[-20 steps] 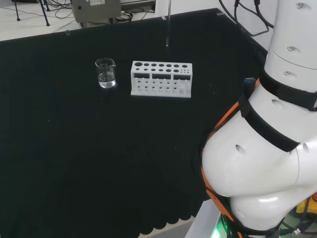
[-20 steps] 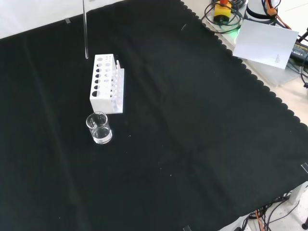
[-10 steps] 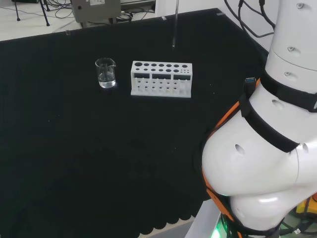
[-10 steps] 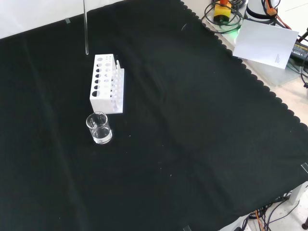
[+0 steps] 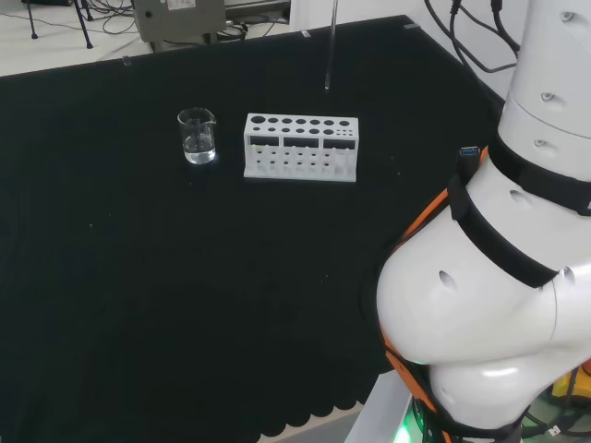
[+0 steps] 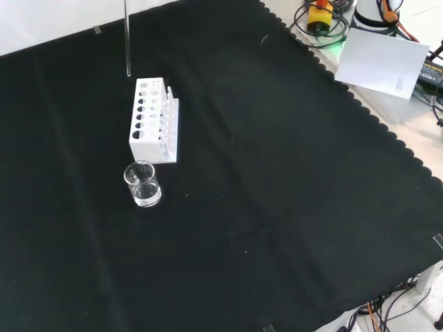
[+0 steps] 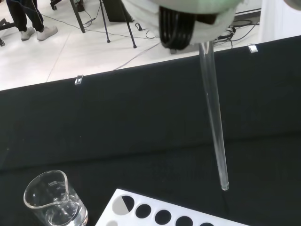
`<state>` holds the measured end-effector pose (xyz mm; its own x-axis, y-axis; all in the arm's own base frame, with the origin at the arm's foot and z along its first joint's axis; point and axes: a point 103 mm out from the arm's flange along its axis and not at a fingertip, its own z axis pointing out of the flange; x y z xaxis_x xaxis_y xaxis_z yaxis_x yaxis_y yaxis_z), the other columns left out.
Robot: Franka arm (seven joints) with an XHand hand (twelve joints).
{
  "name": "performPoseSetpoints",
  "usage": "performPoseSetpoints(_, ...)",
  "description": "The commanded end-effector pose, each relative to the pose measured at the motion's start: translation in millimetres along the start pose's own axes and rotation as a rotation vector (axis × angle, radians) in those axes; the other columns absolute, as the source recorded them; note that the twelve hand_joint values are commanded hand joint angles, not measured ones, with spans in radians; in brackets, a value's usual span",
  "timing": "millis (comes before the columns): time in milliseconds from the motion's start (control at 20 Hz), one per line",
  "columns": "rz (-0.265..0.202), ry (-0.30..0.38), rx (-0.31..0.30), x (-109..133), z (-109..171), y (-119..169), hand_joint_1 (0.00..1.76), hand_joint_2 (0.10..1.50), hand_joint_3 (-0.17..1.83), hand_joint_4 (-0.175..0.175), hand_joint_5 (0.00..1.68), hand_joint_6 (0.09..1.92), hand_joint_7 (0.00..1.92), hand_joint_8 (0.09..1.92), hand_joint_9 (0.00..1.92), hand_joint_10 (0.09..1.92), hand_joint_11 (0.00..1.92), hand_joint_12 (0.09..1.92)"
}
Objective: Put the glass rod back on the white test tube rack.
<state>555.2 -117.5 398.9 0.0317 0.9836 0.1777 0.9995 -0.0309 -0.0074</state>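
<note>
**Rod in the air, rack not yet reached**

While the hand [image 7: 193, 12] carries the glass rod [image 7: 214, 117], the wrist view gives just a blurred white and black part of it at the rod's upper end, so whether the fingers are curled round the rod or pinching it I cannot tell; the rod simply hangs from that part, close to upright, its free tip pointing down.

Nearest the hand is the rod itself. Below the hand, the rod's lower tip hovers above the black cloth [image 6: 277, 207], clear of everything. Just past that tip, farther from the hand, comes the white rack [image 7: 160, 214], whose top row of round holes lies short of the tip in the wrist view. From the front view the rod [image 6: 127, 41] hangs above and slightly beyond the far end of the rack [image 6: 154, 121]; from the head view the rod [image 5: 329, 46] ends above the cloth behind the rack [image 5: 300, 146], near its right-hand end. Farthest from the hand stands a small glass beaker [image 6: 142, 184] with a little clear liquid, just beside the rack's other end and apart from it.

As I judge it, the carrying is largely done: the rod is lifted and brought near the rack. Lining the tip over the rack, lowering it in and letting go are left.
</note>
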Motion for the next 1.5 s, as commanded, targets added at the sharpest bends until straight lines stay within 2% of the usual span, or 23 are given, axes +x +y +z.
performPoseSetpoints(50, -0.005, 0.005, 0.002, 0.2, -2.2, -9.9, 1.32, 0.75, 0.53, -0.175, 1.27, 0.32, 1.25, 0.95, 1.86, 0.37, 1.69, 0.61)
performPoseSetpoints(200, -0.008, -0.004, -0.010, 2.4, -2.1, -15.3, 1.32, 0.75, 0.53, -0.175, 1.27, 0.32, 1.25, 0.95, 1.86, 0.37, 1.69, 0.61)
performPoseSetpoints(550, -0.009, -0.014, 0.006, 9.2, 0.8, -23.9, 1.32, 0.75, 0.53, -0.175, 1.27, 0.32, 1.25, 0.95, 1.86, 0.37, 1.70, 0.61)
performPoseSetpoints(700, -0.012, -0.038, -0.005, 21.1, 5.4, -35.3, 1.32, 0.75, 0.53, -0.175, 1.27, 0.32, 1.25, 0.95, 1.86, 0.37, 1.70, 0.61)
performPoseSetpoints(850, -0.014, -0.013, 0.025, 22.9, 7.1, -38.0, 1.32, 0.75, 0.53, -0.175, 1.27, 0.32, 1.25, 0.95, 1.86, 0.37, 1.70, 0.61)
performPoseSetpoints(1050, -0.019, -0.016, 0.032, 29.4, 11.1, -46.9, 1.32, 0.75, 0.52, -0.175, 1.27, 0.32, 1.25, 0.95, 1.86, 0.37, 1.70, 0.61)
performPoseSetpoints(1500, -0.022, 0.008, 0.051, 25.5, 31.9, -50.1, 1.32, 0.75, 0.52, -0.175, 1.27, 0.32, 1.25, 0.95, 1.86, 0.37, 1.70, 0.61)
